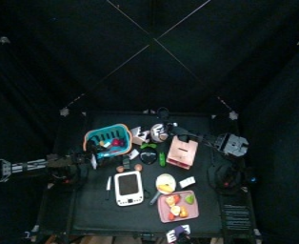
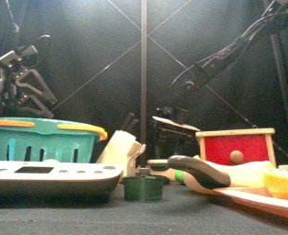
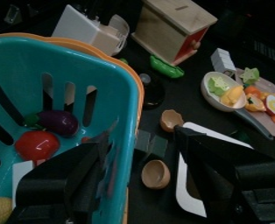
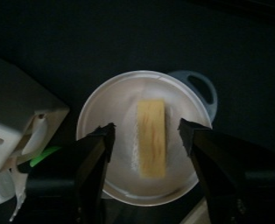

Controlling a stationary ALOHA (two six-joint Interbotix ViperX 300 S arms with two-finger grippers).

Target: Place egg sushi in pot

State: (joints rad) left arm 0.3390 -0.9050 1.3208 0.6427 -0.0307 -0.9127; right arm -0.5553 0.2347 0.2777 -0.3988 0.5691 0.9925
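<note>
In the right wrist view a white pot [image 4: 114,105] with a loop handle lies below my right gripper [image 4: 151,175]. The egg sushi [image 4: 151,136], a yellow strip on white rice, lies inside the pot. The right jaws stand wide apart on either side of the sushi and do not touch it. In the top view the right gripper [image 1: 157,132] reaches in over the table's back middle. My left gripper [image 3: 146,175] is open and empty beside the teal basket [image 3: 46,96]; in the top view it [image 1: 99,165] sits at the basket's front.
The teal basket [image 1: 108,139] holds a tomato [image 3: 37,144] and an eggplant [image 3: 58,121]. A red-fronted wooden box [image 1: 182,150], a white scale [image 1: 128,188] and a plate of fruit [image 1: 178,206] lie around. Two toy eggshell halves [image 3: 172,120] sit near the left gripper.
</note>
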